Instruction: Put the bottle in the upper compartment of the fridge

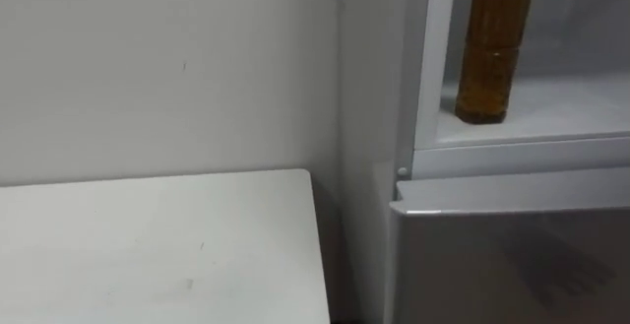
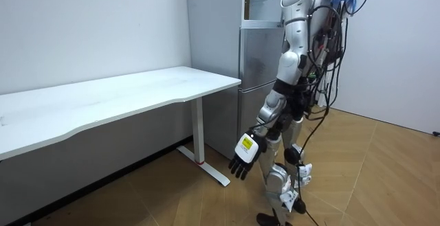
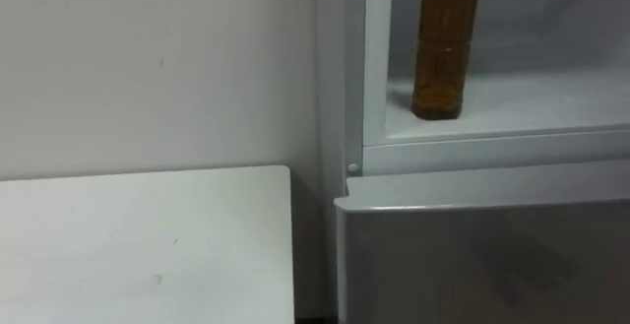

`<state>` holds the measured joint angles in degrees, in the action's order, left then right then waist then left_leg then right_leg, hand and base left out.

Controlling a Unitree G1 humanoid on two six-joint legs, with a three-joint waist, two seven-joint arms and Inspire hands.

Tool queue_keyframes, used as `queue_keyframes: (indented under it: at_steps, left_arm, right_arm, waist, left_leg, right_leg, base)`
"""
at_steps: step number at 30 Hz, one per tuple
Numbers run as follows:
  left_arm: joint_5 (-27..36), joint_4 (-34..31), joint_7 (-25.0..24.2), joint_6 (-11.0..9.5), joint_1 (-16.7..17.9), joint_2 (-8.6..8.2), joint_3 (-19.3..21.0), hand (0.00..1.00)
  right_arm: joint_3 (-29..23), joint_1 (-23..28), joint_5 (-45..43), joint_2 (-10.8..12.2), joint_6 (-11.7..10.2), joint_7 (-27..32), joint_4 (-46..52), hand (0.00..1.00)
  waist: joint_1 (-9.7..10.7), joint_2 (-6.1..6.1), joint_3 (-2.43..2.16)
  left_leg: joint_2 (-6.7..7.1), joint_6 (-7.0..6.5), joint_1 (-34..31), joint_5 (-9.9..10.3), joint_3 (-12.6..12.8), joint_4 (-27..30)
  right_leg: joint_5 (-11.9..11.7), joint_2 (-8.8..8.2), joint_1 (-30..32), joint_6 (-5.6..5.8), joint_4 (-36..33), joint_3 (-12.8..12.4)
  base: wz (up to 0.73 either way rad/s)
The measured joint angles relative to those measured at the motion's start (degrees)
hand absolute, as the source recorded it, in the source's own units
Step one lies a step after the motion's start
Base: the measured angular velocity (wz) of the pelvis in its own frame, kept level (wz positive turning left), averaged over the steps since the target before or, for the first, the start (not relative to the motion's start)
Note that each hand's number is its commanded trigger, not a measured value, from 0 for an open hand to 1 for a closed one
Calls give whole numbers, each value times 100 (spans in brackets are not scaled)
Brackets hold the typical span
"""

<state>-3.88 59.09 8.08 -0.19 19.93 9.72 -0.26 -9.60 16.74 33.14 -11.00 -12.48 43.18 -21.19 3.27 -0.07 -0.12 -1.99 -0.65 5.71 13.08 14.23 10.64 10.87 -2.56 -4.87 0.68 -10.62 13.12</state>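
the bottle (image 1: 495, 48) stands upright inside the fridge (image 2: 256, 82), on the white shelf (image 1: 561, 102) of its upper compartment, near the compartment's left wall and set back from the front lip. nothing else is seen on that shelf. the bottle shows brown liquid along all of its visible length, and its cap lies above the frame. the fridge's lower door (image 1: 512, 255) is closed. the bench (image 1: 157, 245) sits just left of the fridge. the robot stands upright before the fridge, its left hand (image 2: 245, 159) hanging low in front of the fridge, fingers relaxed and spread, holding nothing. judgement: placement appears complete. any arm movement should stay clear of the compartment, and any door closing should be gentle so the tall bottle does not topple.
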Motion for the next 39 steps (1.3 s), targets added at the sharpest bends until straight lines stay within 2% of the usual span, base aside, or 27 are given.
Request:
queue_keyframes:
  at_steps: [5, 10, 13, 20, 24, 26, 30, 35, 39]
  left_arm:
    - [108, 40, 22, -8, -19, 1, -1, 0]
    - [105, 26, 24, -21, -57, 1, 1, 0]
    - [80, 39, 34, -26, -60, -13, 0, 0]
    - [20, 76, 25, -13, -142, -27, -9, 0]
    - [-316, 69, -69, -1, -178, -25, -25, 0]
    - [-462, 67, -148, 2, -181, -25, -20, 0]
    - [-814, 67, -261, 87, -280, -42, -19, 0]
    - [-932, 68, -274, 240, -378, -39, -169, 0]
    - [-935, 68, -351, 262, -461, -40, -225, 0]
  right_arm:
    - [188, -44, 53, 15, 9, 35, -1382, 0]
    - [331, -35, 86, 19, 8, -117, -2155, 0]
    - [506, 9, -71, 20, 22, -492, -2879, 0]
    - [693, -152, -214, 44, 409, -1761, -4079, 0]
    - [1147, -157, -213, 56, 616, -2584, -4108, 0]
    - [1194, -154, -220, 98, 647, -2906, -4114, 0]
    - [1250, -236, -216, 167, 875, -3549, -4199, 0]
    - [1289, -408, -142, 179, 1063, -4011, -4384, 0]
    - [1264, -425, -143, 181, 1104, -4155, -4387, 0]
  waist:
    - [-12, -22, 6]
    - [-3, 40, 4]
    - [-12, 40, 4]
    - [-26, 59, 28]
    - [-52, 48, 29]
    - [-55, 43, 29]
    - [-69, 12, 26]
    - [-47, -2, 27]
    - [-27, 3, 30]
  left_leg:
    - [7, -5, -9, 9, -5, 5]
    - [56, -8, -2, 15, -11, -39]
    - [60, -8, 45, 15, -17, -40]
    - [53, -15, 94, 18, -20, -82]
    - [51, -18, 91, 18, -1, -85]
    - [56, -18, 87, 18, -6, -84]
    - [59, -18, 78, 18, -9, -93]
    - [61, -20, 79, 19, -15, -89]
    - [57, -19, 79, 20, -18, -97]
  right_leg:
    - [2, -8, -9, 5, 6, 15]
    - [18, -10, 9, 27, 2, -28]
    - [24, -18, -26, 32, -17, -35]
    - [40, -30, -60, 43, 10, -49]
    - [40, -26, -23, 43, 0, -74]
    - [40, -28, -18, 43, -2, -71]
    - [39, -24, -10, 44, -7, -123]
    - [38, -25, -12, 45, -8, -138]
    - [38, -18, -16, 45, -7, -136]
  base:
    - [0]
    - [-1]
    - [0]
    - [0]
    - [-4]
    - [0]
    - [0]
    - [0]
    - [0]
